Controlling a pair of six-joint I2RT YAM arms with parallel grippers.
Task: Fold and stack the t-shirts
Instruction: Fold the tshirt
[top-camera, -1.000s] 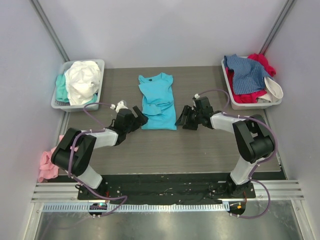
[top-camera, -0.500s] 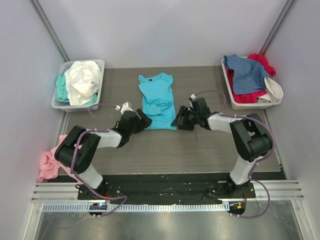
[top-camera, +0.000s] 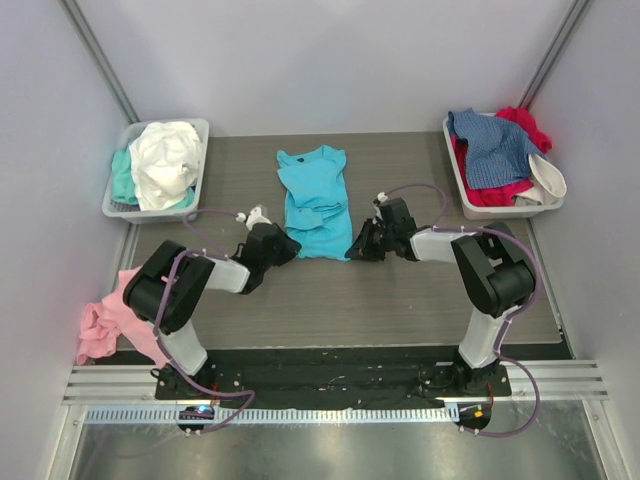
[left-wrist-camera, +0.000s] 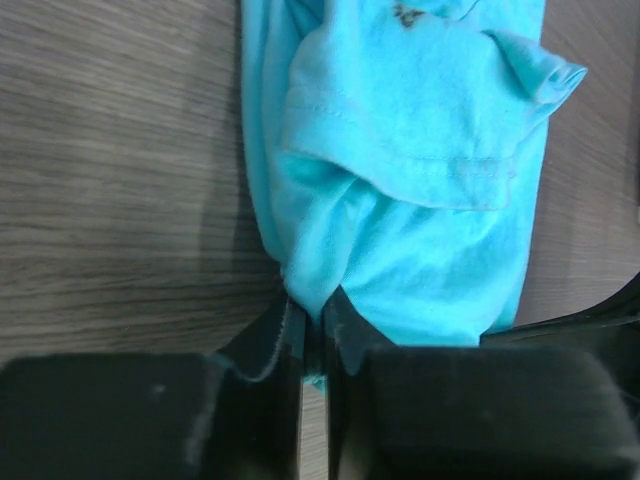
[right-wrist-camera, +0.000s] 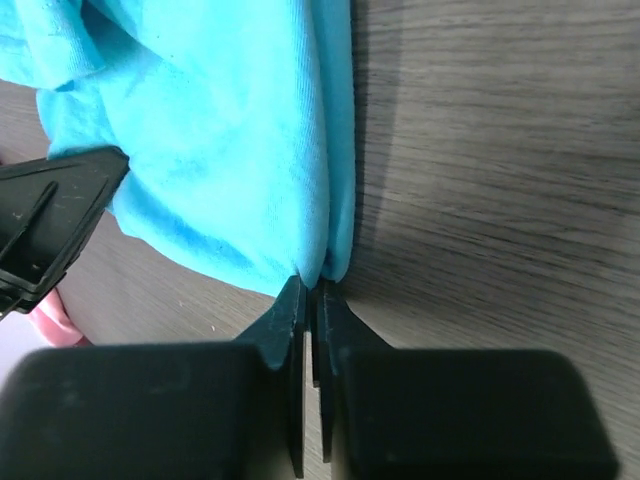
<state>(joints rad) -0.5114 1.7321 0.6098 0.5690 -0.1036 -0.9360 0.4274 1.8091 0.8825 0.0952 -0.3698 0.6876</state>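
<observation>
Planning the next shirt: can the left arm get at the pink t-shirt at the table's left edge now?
Probably not yet. The left gripper is shut on a near corner of the turquoise t-shirt. Nothing covers the pink t-shirt, but it lies at the near left corner, close beside that arm.

left arm (top-camera: 215, 272) and right arm (top-camera: 441, 243) stretched inward, jaws pinched together

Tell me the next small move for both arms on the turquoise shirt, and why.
Probably lift both near corners slightly, together, to start folding them toward the collar. The left gripper and right gripper are each shut on a near hem corner of the turquoise t-shirt, which lies narrow on the table.
</observation>
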